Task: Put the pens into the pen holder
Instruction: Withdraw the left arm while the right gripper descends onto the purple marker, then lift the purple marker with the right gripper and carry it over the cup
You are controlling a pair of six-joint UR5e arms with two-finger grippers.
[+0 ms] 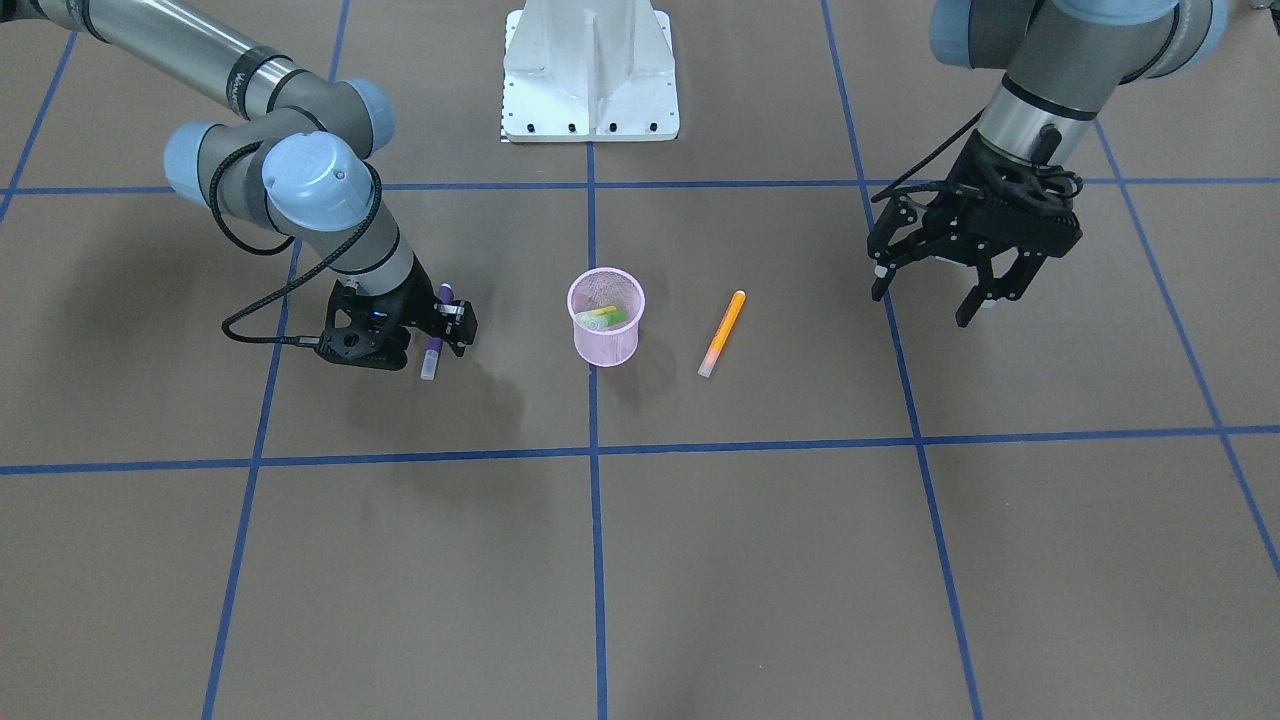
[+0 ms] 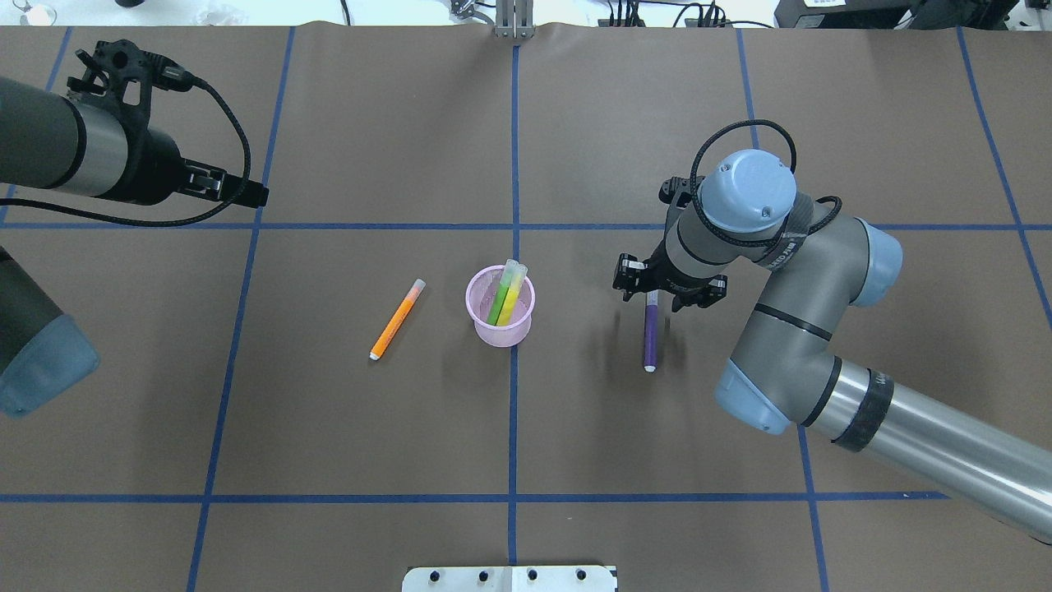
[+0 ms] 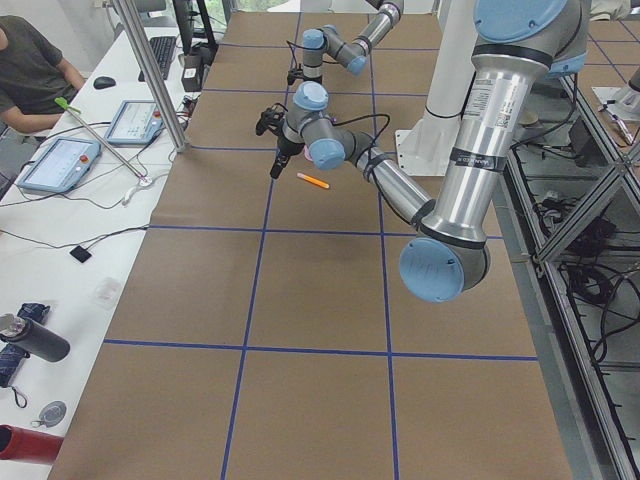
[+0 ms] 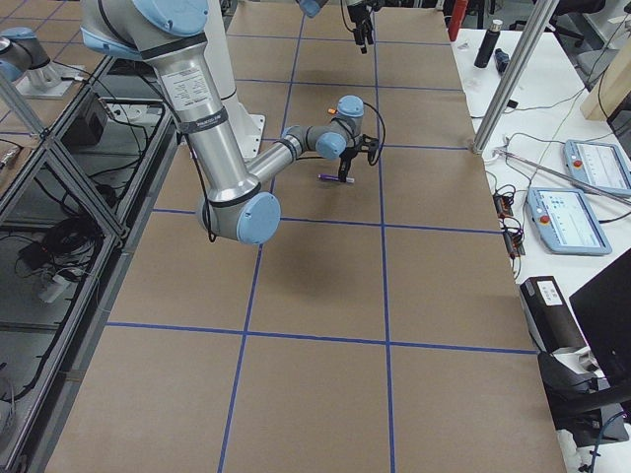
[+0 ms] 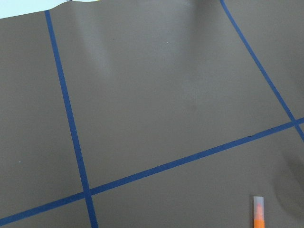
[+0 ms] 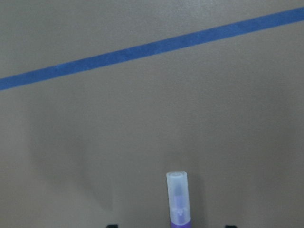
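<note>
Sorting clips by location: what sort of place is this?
Likely a robotics lab: a table gridded with blue tape, teach pendants on a side bench, a seated operator.

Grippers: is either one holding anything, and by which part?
The right gripper is closing around the purple pen but isn't holding it yet. The left gripper is open and empty.

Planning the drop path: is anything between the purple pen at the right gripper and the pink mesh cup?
Nothing visible. Only bare table lies between the purple pen, at the right gripper, and the pen holder. The orange pen lies on the holder's other side.
</note>
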